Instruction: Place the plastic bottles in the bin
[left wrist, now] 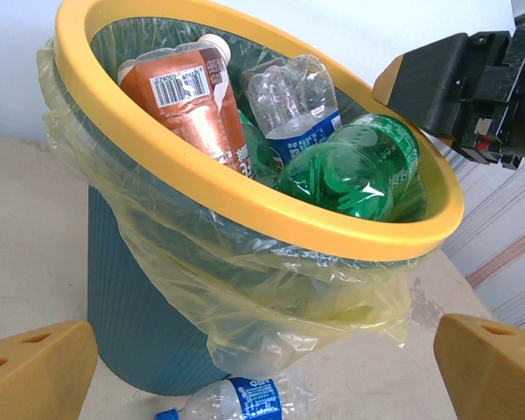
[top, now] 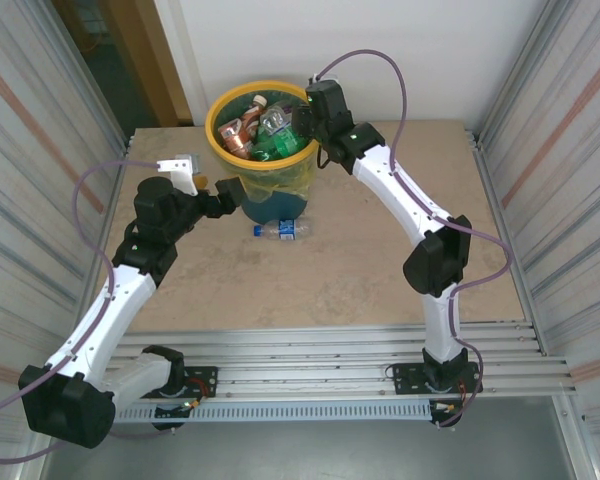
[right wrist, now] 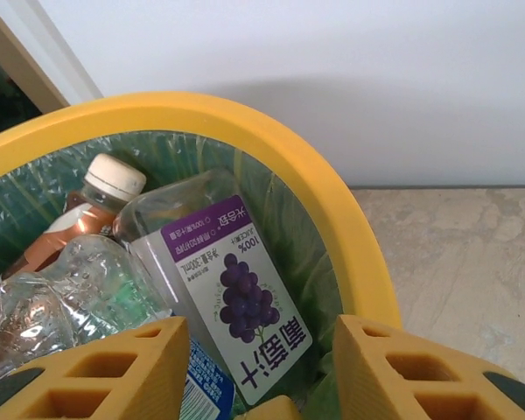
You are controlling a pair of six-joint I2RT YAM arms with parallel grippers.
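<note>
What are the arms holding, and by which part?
Left tool, open, holds nothing. Right tool hangs above the bin; bottles lie loose beneath it, so apparently nothing either.

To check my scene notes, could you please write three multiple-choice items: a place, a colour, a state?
1. Where does the bottle outside the bin lie? A on the table at the bin's foot; B at the table's near edge; C in the far right corner.
2. The bin's rim is? A red; B yellow; C white.
3. The left claw is? A shut on a bottle; B open and empty; C shut on the rim.
A, it lies on the table before the bin; B, the rim shows yellow; B, its fingers stand wide apart, nothing between.
</note>
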